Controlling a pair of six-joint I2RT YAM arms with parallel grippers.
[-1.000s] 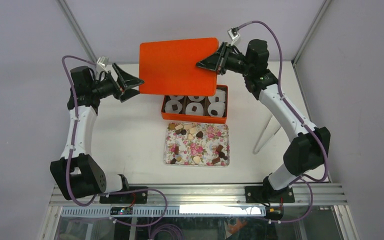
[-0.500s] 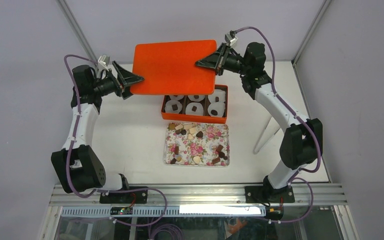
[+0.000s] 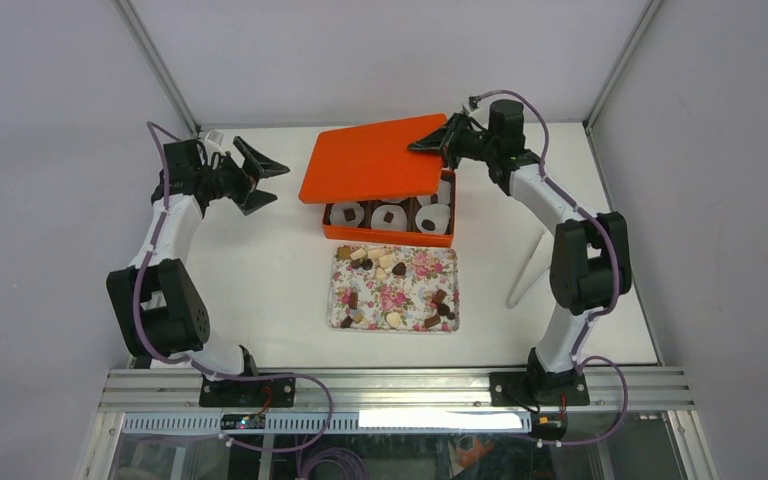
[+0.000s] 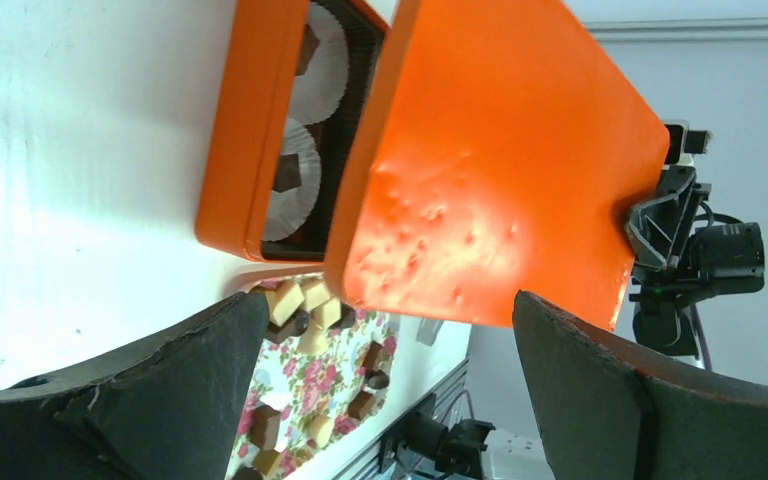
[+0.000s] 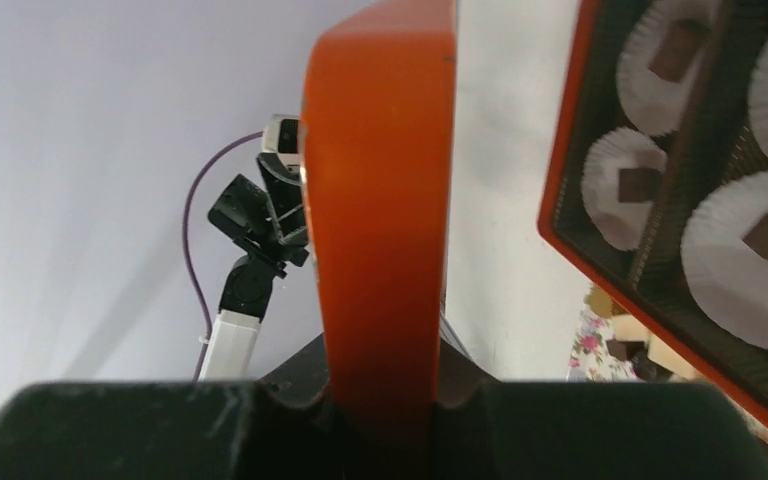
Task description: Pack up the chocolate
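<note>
Loose chocolate (image 3: 398, 268), dark and tan pieces, lies scattered on a flowered tray (image 3: 333, 300) at the middle of the worktop (image 3: 260, 270), nearest the arm bases. Just beyond the tray sits an orange box (image 3: 385, 236). Its front row of white paper cups (image 3: 345, 213) is uncovered, with a piece visible in at least the middle cup. The box's orange lid (image 3: 370, 160) hangs tilted over the back row, its long axis running left to right. The right gripper (image 3: 436, 141) pinches the lid's far right corner, that arm stretched well forward with its wrist turned inward. The left gripper (image 3: 280, 183) is spread wide and holds nothing. It points right at the lid's left edge, near it but apart, at the end of an arm reaching up the worktop's left side. The tray lies nearward and to the right of this free gripper, so it looks better placed to fetch the unpacked pieces while the lid is held.
</note>
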